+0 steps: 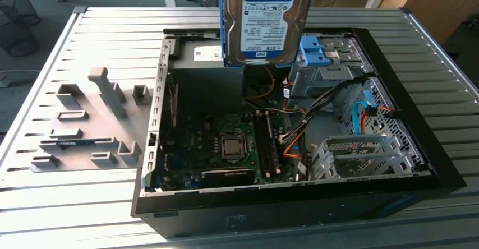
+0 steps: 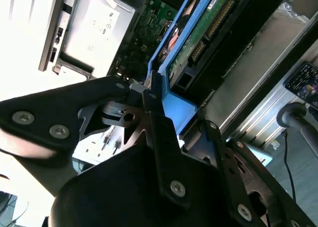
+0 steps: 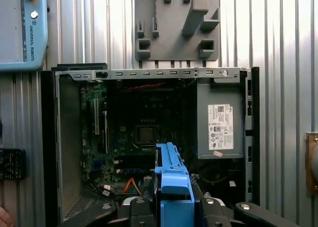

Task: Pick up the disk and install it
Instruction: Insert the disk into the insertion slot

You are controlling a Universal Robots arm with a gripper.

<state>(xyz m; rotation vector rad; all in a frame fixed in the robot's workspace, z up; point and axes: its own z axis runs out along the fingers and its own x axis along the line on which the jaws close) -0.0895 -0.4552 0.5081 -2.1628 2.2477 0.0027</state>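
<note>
Black tool, angular linkage plates, silver screws

In the upper middle of the exterior view, the disk has a silver-grey body, a white-and-blue label with fine dark print and a blue frame, the same bright blue as the bracket to its right. Below it the computer case is black and its circuit board dark green, with orange wires and a light blue cable towards the right. The table is pale grey with ribbed stripes, and the holder plate at the left is plain mid grey.
</note>
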